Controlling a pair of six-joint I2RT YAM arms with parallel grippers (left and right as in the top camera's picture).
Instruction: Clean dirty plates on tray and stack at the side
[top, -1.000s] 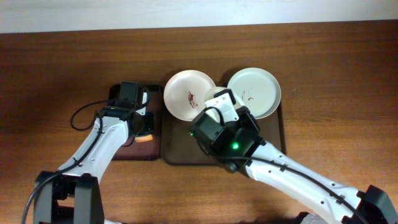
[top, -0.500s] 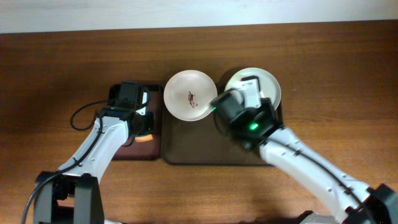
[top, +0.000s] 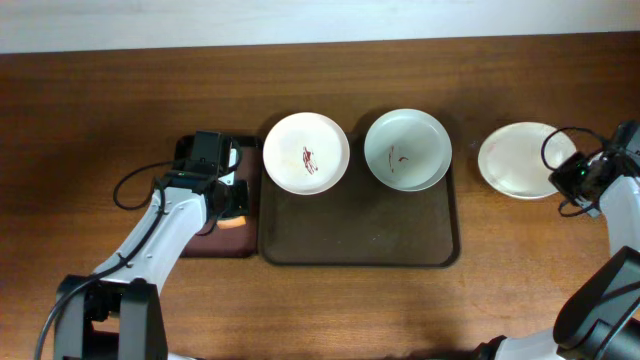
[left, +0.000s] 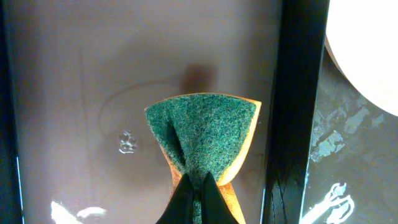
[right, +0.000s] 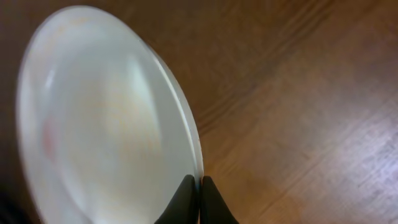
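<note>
Two white plates with red-brown streaks, one at the left (top: 306, 152) and one at the right (top: 407, 149), sit at the far end of the dark brown tray (top: 360, 240). A third white plate (top: 516, 160) lies on or just over the table to the right of the tray. It has a reddish smear in the right wrist view (right: 99, 118). My right gripper (top: 558, 173) is shut on its right rim (right: 200, 185). My left gripper (top: 230, 203) is shut on a green and orange sponge (left: 202, 134) over the small tray (left: 74, 93).
The small black-rimmed tray (top: 200, 245) stands just left of the brown tray, and its rim (left: 292, 112) shows next to the sponge. A black cable (top: 130, 185) loops above the table at the left. Bare wood lies right of the third plate.
My right arm has swung from over the brown tray far to the right. The third plate now shows on the table right of the tray. The left arm has not moved.
</note>
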